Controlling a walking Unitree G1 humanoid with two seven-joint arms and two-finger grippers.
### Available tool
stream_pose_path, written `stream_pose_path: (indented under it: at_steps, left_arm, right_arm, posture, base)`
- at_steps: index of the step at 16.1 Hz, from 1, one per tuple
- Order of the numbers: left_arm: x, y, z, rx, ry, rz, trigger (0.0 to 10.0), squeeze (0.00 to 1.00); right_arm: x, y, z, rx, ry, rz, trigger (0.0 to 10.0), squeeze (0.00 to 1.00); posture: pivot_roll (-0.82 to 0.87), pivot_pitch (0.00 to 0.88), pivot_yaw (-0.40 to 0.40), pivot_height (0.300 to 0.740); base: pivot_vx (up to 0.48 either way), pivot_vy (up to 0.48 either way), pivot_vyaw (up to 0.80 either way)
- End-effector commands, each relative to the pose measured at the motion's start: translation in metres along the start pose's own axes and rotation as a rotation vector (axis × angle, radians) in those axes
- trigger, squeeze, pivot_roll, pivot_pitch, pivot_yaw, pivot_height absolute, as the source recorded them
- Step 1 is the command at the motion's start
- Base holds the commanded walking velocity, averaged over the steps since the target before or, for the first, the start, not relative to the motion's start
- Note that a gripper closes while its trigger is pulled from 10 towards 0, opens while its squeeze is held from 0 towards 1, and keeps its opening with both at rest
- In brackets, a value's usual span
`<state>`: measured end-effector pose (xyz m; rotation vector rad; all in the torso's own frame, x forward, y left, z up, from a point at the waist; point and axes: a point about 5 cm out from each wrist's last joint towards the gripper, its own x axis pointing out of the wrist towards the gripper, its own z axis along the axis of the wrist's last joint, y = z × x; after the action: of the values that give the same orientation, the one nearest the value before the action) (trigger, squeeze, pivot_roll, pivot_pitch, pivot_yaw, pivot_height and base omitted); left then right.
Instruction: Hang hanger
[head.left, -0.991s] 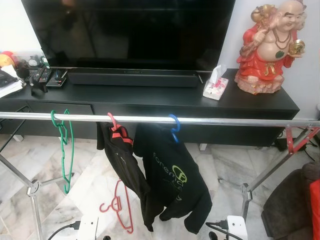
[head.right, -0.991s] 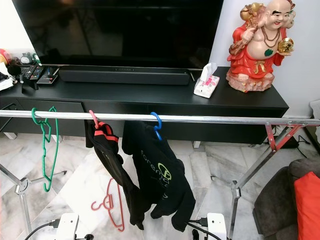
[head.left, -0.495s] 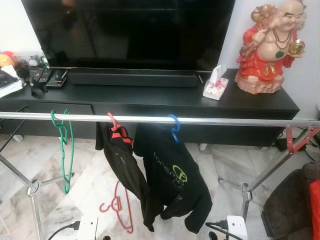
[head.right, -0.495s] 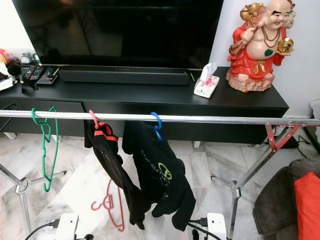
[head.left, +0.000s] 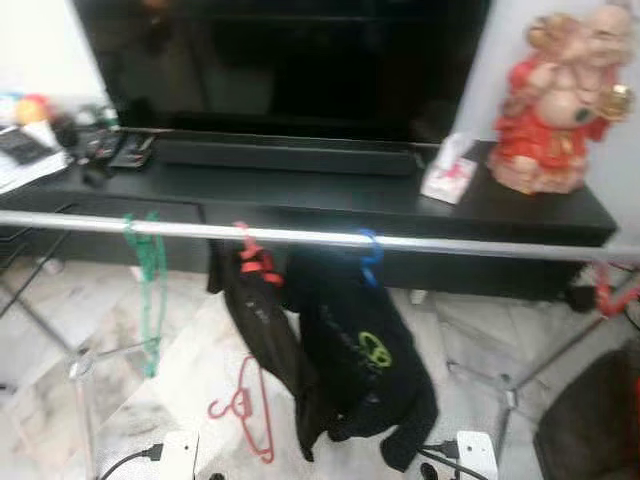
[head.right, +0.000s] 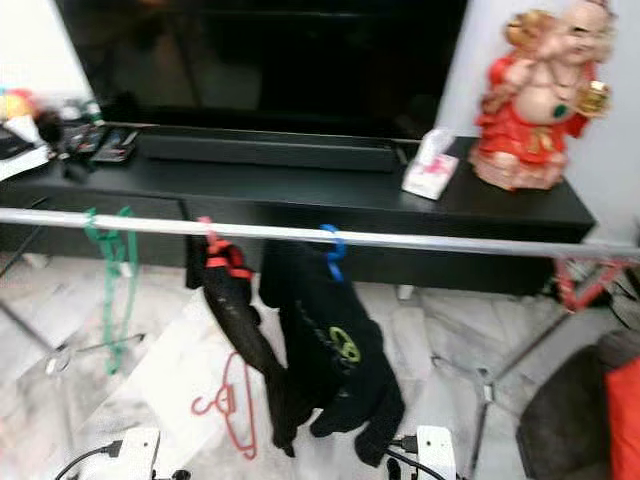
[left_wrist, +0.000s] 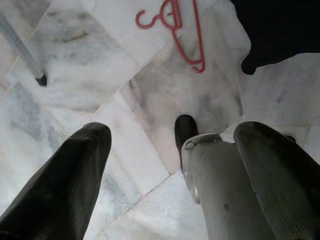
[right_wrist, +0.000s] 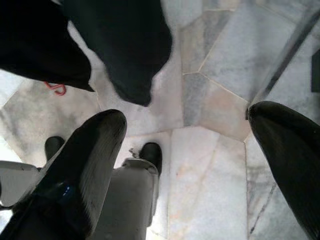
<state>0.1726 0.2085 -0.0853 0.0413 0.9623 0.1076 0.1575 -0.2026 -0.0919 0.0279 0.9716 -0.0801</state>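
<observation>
We see the red hanger (head.left: 243, 420) lying on the marble floor (left_wrist: 75, 75) below the rail (head.left: 450, 243); left gripper (left_wrist: 170, 165) and right gripper (right_wrist: 185, 150) fingers spread wide, empty.

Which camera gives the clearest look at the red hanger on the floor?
The left wrist view: the red hanger lies sharp on the marble floor, though cut off by the top edge. Both eye views show it blurred, beside the hanging black clothes. The right wrist view catches just a red tip.
</observation>
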Motion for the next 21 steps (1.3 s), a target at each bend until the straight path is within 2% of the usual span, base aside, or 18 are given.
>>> stream_pose_path:
  at_steps: [1, 8, 18, 21]
  left_arm:
    - [-0.001, 0.003, -0.006, -0.016, 0.025, 0.005, 10.0, 0.0]
    - [-0.001, 0.003, -0.007, -0.015, 0.027, 0.007, 10.0, 0.0]
    - [-0.001, 0.003, -0.008, -0.003, 0.025, 0.006, 10.0, 0.0]
    - [-0.001, 0.003, -0.008, -0.004, 0.025, 0.005, 10.0, 0.0]
  right_arm:
    - [-0.001, 0.001, -0.003, 0.001, 0.005, 0.003, 10.0, 0.0]
    - [-0.001, 0.002, -0.003, 0.002, 0.007, 0.003, 10.0, 0.0]
    - [0.0, 0.0, 0.003, 0.002, -0.019, -0.01, 10.0, 0.0]
    - [0.002, -0.007, 0.025, 0.021, -0.109, -0.033, 10.0, 0.0]
  posture:
    - [-0.1, 0.0, -0.028, 0.74]
    - [-0.1, 0.0, -0.027, 0.74]
    - [-0.1, 0.0, -0.025, 0.74]
    - [-0.11, 0.0, -0.021, 0.74]
  base:
    - [0.0, 0.322, 0.0]
    - [0.0, 0.315, 0.0]
    - [0.0, 0.0, 0.0]
    - [0.0, 0.0, 0.0]
